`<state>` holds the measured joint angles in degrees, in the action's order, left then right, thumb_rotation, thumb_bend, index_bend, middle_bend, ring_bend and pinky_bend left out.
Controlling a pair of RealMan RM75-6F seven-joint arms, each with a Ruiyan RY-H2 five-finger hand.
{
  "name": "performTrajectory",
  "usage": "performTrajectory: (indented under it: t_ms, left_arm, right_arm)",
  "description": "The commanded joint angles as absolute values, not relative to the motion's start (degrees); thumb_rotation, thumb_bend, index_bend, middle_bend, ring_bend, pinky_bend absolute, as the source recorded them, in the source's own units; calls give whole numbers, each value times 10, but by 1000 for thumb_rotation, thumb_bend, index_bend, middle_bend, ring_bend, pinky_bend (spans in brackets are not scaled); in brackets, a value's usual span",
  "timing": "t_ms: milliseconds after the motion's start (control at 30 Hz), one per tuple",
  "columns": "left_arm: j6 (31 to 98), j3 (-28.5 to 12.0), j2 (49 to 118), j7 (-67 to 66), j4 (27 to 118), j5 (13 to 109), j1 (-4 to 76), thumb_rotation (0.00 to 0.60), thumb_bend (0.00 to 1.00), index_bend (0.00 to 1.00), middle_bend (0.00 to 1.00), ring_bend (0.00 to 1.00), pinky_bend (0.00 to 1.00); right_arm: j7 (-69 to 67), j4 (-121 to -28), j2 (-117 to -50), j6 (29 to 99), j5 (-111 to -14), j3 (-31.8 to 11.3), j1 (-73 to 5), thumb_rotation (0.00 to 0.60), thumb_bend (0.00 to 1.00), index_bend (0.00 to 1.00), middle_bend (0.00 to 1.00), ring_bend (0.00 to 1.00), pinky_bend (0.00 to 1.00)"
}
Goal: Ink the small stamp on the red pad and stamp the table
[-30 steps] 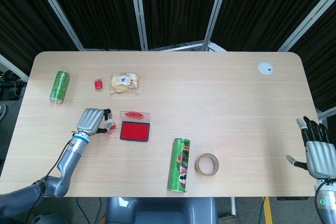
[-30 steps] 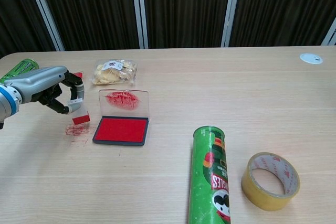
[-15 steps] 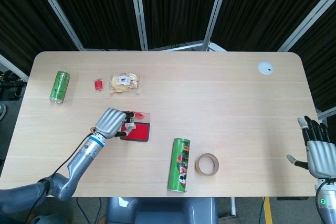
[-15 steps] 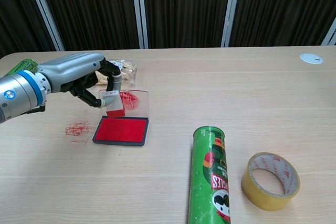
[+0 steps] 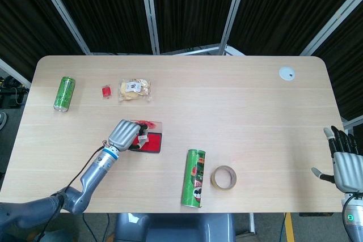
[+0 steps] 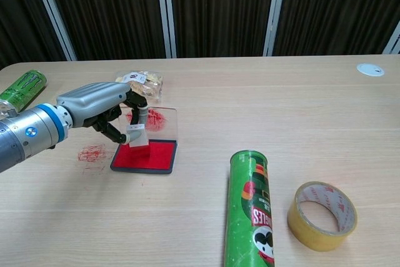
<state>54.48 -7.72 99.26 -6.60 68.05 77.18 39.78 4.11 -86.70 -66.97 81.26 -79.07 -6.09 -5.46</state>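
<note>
Left hand pinches the small stamp between thumb and fingers, its red base down on the red ink pad at the pad's left end. The stamp is a small block, pale on top w/ a white label, red at the bottom. The pad's clear lid stands open at the far edge, smeared red inside. A red stamp mark shows on the table just left of the pad.

Far of the pad lies a clear snack bag (part hidden by the hand in the chest view), w/ a small red object left of it and a green drink can on its side at the far left. Near and to the right, a green Pringles tube lies on its side, a roll of brown tape just right of it. A white disc sits at the far right corner.

Right hand hangs off the table's right edge, fingers spread, holding nothing.
</note>
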Motion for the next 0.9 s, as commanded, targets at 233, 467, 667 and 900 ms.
performTrajectory:
  t_ms: [233,467,667,900]
  left_arm:
    - [545,-70,1008,-55,655,769,394,600,411,561,571,930,1000]
    - [543,-63,1023,-60,638,770,394,600,413,568,572,930,1000]
    - [543,-56,1032,-59,626,771,390,600,413,571,574,929,1000]
    - [544,-53,1037,-57,617,772,387,600,413,572,574,929,1000]
  right_arm:
    - [38,-871,-667,810,-793,-60,-56,600,0,0,0,0,0]
    - [37,-871,-667,811,-792,-60,-55,600,0,0,0,0,0]
    - [36,-871,-666,811,-791,-60,-55,600,0,0,0,0,0]
    - [36,-872,-666,812,-791,-61,-55,600,0,0,0,0,0]
